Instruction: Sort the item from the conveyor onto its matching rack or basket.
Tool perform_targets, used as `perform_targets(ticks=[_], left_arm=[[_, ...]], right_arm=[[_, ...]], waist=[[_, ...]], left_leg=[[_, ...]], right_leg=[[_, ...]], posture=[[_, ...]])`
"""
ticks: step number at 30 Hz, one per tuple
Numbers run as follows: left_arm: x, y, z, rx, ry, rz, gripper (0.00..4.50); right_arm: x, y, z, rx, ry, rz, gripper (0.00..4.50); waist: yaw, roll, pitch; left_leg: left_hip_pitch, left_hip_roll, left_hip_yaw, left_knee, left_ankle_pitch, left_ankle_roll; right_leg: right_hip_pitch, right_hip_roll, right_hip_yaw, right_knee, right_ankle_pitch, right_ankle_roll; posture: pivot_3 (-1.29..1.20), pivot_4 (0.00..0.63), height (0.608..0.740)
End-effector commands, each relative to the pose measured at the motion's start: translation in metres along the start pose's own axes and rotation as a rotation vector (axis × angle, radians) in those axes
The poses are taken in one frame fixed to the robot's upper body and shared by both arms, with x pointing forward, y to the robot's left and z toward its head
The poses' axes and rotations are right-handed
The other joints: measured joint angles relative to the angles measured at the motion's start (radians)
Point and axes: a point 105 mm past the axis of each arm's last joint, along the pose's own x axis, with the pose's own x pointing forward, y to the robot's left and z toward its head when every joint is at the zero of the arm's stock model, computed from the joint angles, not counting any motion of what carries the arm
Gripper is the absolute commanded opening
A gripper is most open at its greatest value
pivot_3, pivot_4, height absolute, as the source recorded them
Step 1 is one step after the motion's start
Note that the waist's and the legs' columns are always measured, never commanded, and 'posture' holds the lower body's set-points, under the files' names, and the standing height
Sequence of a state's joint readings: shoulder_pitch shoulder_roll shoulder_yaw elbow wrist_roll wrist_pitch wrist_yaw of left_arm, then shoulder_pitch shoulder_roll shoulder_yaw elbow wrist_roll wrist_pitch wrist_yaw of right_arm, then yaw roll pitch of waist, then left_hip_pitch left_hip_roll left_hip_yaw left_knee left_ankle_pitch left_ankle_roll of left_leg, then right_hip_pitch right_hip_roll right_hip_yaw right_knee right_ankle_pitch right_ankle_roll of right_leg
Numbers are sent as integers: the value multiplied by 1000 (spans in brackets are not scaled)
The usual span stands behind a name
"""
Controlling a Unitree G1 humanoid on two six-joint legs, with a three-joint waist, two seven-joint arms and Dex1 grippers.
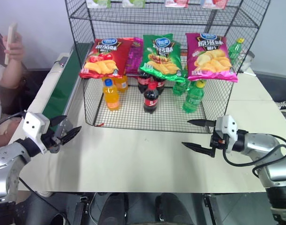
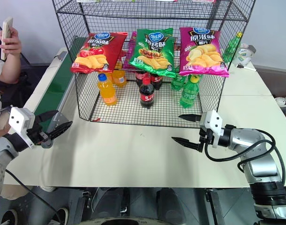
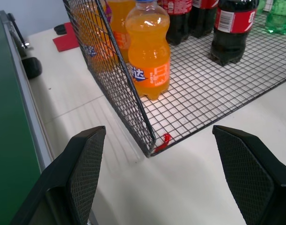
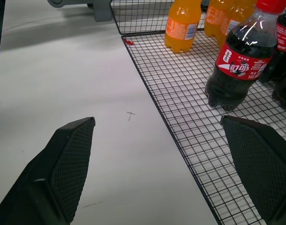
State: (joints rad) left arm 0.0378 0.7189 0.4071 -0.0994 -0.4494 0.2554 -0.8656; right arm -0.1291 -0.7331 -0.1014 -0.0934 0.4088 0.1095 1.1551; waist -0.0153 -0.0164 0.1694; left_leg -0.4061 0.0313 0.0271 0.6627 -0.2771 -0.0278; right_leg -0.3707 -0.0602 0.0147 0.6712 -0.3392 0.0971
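The green chip bag, the item [image 1: 162,57], lies on the middle tier of the black wire rack [image 1: 86,101], between a red bag [image 1: 105,58] and a magenta bag [image 1: 210,56]. The dark-green conveyor [image 1: 63,89] runs along the table's left side with nothing on the stretch I see. My left gripper [image 1: 73,122] hovers open and empty over the table's left edge, beside the rack's front-left corner [image 3: 150,147]. At the right, my right gripper [image 1: 185,132] is open and empty just in front of the rack's bottom tier [image 4: 189,154].
Orange soda [image 1: 111,93], cola [image 1: 151,97] and green bottles [image 1: 194,97] stand on the rack's bottom tier. Small packs lie on the top tier. A person holding a phone [image 1: 11,37] sits at the far left, beyond the conveyor. The white table [image 1: 133,159] spreads between my grippers.
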Motion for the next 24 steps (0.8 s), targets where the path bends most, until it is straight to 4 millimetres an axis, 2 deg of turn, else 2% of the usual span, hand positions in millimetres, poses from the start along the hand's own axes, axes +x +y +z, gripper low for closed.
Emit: perform_targets(ticks=[1, 13, 19, 24], left_arm=[[-5, 1, 9, 9, -31, -17, 3903], [-3, 0, 13, 31, -56, -10, 3903], [-6, -2, 0, -34, -12, -3, 3903], [-4, -6, 13, -42, -75, -61, 3903]], right_arm=[[2, -2, 8, -35, -24, 2, 4481], [4, -8, 10, -58, -23, 11, 4481], [5, -9, 13, -54, -35, 11, 4481], [7, -8, 12, -63, -27, 24, 4481]], waist=[[0, 0, 0], [0, 0, 0], [0, 0, 0], [2, 0, 0]], left_leg=[[0, 0, 0, 0, 0, 0], [0, 0, 0, 0, 0, 0], [0, 0, 0, 0, 0, 0], [0, 0, 0, 1, 0, 0]], right_leg=[[0, 0, 0, 0, 0, 0], [0, 0, 0, 0, 0, 0], [0, 0, 0, 0, 0, 0], [0, 0, 0, 1, 0, 0]], posture=[[0, 150, 739], [0, 150, 739], [0, 150, 739], [0, 150, 739]])
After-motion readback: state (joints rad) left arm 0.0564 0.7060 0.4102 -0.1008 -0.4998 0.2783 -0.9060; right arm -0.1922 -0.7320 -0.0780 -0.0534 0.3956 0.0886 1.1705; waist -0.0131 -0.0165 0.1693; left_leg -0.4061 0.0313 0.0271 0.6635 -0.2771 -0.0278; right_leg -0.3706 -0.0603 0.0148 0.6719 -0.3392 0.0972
